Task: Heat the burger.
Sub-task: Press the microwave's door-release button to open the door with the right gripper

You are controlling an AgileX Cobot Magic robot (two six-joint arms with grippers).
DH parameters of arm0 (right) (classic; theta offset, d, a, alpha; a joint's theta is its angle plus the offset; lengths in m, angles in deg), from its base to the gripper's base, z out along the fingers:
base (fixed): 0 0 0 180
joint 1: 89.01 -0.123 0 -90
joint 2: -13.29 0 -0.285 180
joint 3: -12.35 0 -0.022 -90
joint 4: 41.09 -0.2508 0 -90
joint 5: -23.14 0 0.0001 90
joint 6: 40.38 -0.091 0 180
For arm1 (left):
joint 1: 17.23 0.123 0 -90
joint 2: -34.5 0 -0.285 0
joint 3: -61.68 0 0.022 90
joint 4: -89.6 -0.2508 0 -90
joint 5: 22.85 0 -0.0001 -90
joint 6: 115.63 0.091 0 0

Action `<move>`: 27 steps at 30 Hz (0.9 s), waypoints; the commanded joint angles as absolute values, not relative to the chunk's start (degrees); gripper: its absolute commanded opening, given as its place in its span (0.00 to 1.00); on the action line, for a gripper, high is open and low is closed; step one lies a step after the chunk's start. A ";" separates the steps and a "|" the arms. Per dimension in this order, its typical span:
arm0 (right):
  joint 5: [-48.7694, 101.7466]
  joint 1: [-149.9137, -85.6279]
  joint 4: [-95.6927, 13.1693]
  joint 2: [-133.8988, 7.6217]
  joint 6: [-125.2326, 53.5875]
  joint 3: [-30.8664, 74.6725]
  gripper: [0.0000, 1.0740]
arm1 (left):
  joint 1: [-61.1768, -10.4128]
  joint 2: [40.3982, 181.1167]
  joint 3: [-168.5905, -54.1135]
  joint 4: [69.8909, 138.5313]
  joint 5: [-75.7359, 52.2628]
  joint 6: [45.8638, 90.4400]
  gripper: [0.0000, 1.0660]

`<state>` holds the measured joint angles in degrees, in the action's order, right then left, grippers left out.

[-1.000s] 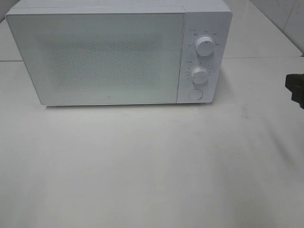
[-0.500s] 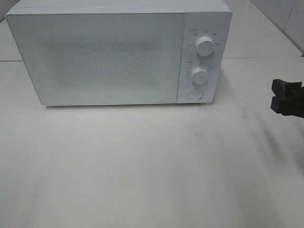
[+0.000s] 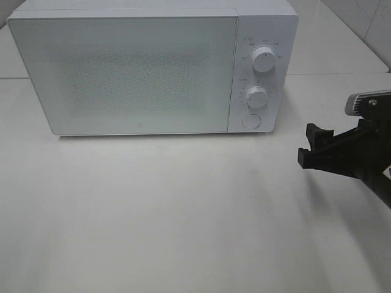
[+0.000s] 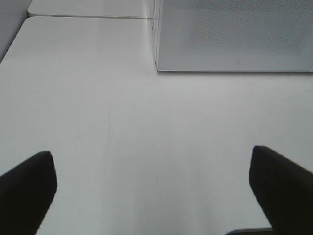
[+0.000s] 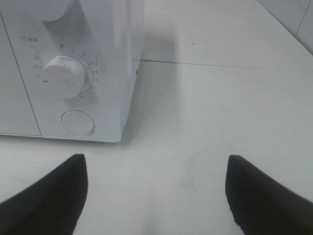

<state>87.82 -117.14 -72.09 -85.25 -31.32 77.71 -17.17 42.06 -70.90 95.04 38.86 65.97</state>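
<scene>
While the burger is nowhere in view and the microwave (image 3: pixel 140 73) sits shut on the table (image 3: pixel 183 213), the right gripper (image 3: pixel 309 144), jaws spread and empty like the left gripper (image 4: pixel 151 169), likely must press the door button (image 3: pixel 251 121) next.

The exterior camera looks down from high at the front of the microwave (image 3: pixel 140 73) and the table (image 3: pixel 183 213). Both wrist cameras look low across the table toward it. The right one, nearer, shares the lower knob (image 3: pixel 257 96).
</scene>
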 commanded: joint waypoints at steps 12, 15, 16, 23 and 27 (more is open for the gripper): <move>90.75 -133.24 -85.44 -93.39 -27.26 69.80 0.71 | -16.89 41.77 -70.73 95.33 38.51 65.97 0.94; 90.52 -135.19 -87.50 -94.36 -26.91 68.03 0.71 | -16.89 41.77 -70.73 95.33 38.51 65.97 0.94; 90.52 -135.19 -87.50 -94.36 -26.91 68.03 0.71 | -16.89 41.77 -70.73 95.33 38.51 65.97 0.94; 88.91 -136.85 -89.05 -96.94 -26.11 64.59 0.71 | -16.89 41.77 -70.73 95.33 38.51 65.97 0.94; 88.91 -136.85 -89.05 -97.29 -29.09 64.59 0.69 | -16.89 41.77 -70.73 95.33 38.51 65.97 0.94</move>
<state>88.97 -136.74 -88.70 -97.23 -27.89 64.99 -17.17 42.06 -70.90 95.04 38.86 65.97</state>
